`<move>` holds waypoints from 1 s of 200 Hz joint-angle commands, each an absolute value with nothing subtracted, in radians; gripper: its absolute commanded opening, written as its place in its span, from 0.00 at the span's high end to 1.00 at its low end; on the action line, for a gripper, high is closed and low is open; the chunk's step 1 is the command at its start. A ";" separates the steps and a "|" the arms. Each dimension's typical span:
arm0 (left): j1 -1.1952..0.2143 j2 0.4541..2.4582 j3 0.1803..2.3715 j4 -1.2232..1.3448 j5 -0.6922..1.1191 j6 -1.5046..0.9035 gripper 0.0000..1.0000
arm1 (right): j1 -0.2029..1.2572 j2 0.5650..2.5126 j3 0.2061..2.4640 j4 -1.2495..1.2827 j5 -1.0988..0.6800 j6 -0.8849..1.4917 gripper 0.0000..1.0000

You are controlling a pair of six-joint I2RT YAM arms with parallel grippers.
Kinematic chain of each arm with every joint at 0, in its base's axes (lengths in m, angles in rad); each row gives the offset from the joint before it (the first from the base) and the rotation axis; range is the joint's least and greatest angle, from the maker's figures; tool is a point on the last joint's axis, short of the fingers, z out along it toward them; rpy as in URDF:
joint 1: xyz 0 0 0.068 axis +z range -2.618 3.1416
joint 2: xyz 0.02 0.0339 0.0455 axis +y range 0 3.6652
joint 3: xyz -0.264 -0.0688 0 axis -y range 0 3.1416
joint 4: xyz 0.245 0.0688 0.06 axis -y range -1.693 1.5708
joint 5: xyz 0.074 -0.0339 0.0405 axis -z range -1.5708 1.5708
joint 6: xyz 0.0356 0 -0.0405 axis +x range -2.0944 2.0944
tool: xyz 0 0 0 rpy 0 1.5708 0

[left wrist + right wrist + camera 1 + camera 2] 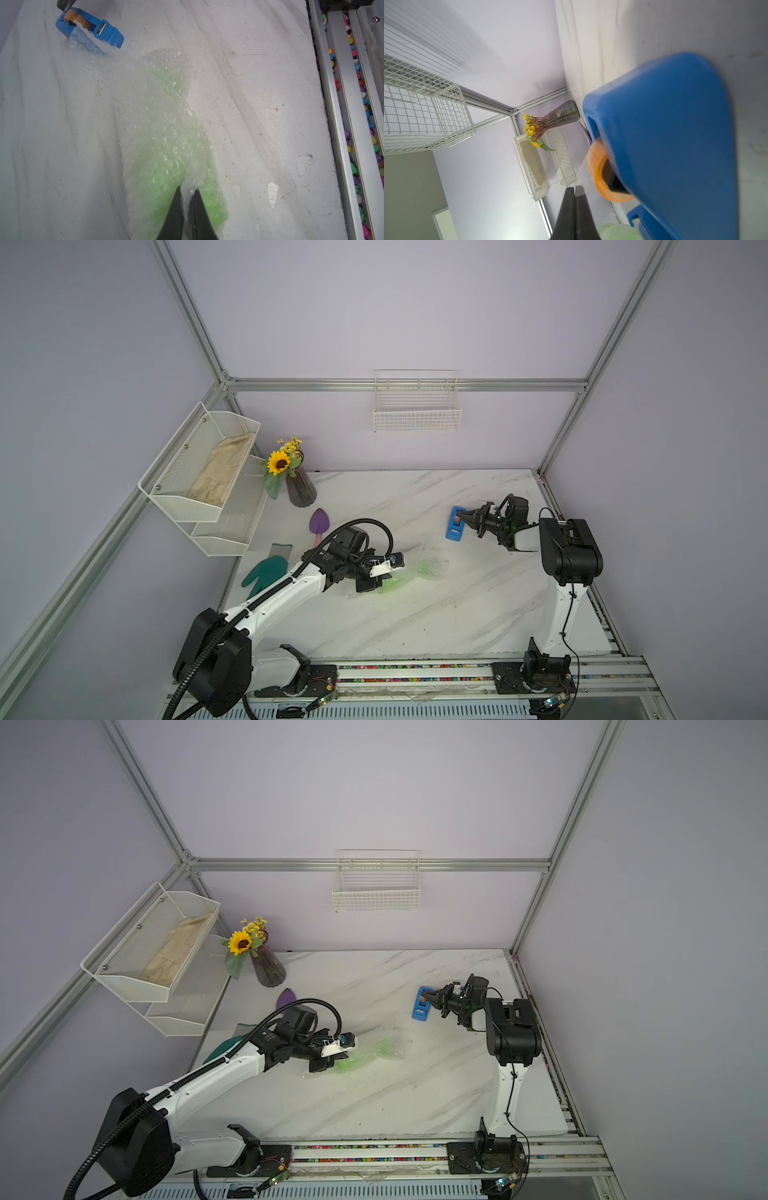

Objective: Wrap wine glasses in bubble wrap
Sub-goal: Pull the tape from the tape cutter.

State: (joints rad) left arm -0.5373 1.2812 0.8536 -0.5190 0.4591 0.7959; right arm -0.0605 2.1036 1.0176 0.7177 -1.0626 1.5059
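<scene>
Top view: goblet point(423, 566) lies rolled in bubble wrap point(434, 573), well apart from tape dispenser point(452, 533), on its left-arm side. Wrapping looks done, taping in hand.
Left wrist: left gripper point(186, 192) fingers clamped on a wrap fold. Lime green shows through the bubbles.
Right wrist: right gripper point(574, 190) fingers together at dispenser's roll. Tape pinched? Can't tell.
Next: draw strip to seam.
</scene>
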 commanded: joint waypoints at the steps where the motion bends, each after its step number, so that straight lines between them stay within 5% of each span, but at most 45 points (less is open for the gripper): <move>1: -0.538 1.264 0.834 -0.540 0.437 0.788 0.91 | -0.062 2.110 1.030 0.824 -1.075 1.569 1.00; 200: -0.540 1.241 0.840 -0.542 0.436 0.799 0.91 | -0.075 2.132 1.382 0.469 -1.034 1.369 1.00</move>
